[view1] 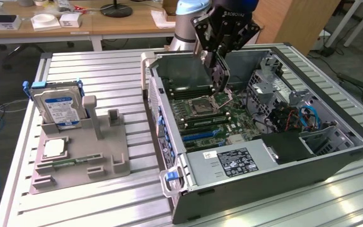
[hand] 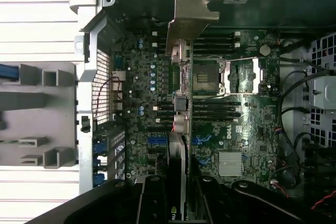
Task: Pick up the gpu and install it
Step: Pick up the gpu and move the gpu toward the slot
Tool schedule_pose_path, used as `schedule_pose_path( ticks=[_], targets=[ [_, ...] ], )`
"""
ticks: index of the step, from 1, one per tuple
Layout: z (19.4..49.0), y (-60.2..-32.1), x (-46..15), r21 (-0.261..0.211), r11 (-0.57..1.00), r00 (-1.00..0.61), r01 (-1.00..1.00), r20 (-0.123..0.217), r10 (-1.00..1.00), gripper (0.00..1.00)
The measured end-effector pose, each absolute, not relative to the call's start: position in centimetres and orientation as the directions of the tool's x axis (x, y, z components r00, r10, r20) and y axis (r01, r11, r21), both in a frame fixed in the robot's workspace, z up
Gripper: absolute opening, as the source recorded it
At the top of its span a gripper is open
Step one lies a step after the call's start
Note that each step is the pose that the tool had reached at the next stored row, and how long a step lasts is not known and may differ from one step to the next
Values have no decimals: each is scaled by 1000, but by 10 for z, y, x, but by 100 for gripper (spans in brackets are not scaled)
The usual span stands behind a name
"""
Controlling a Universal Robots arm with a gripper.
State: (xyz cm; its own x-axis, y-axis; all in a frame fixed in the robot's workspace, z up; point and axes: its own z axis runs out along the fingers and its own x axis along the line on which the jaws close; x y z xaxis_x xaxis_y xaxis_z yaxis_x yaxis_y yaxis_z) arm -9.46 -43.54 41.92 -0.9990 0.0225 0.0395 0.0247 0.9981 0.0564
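1. Nearest you, the power supply point(view1: 232, 161) is sitting in the open computer case point(view1: 276, 182).
2. On the exterior view's left, the hard drive point(view1: 58, 106) is standing upright in the grey tray point(view1: 109, 163).
3. Farther in, your gripper point(view1: 216, 54) is clamping the gpu point(view1: 220, 78), which is hanging on edge over the motherboard point(view1: 200, 116).
4. Beyond, a wooden desk point(view1: 115, 26) is running across.

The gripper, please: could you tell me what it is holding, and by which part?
The gripper holds the gpu by its upper edge; the card hangs upright above the motherboard.
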Motion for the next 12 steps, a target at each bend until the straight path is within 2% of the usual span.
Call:
schedule_pose_path(
  ticks=[12],
  targets=[
    [419,-435,-85,56,998,-999,25,40,22,27]
  ],
)
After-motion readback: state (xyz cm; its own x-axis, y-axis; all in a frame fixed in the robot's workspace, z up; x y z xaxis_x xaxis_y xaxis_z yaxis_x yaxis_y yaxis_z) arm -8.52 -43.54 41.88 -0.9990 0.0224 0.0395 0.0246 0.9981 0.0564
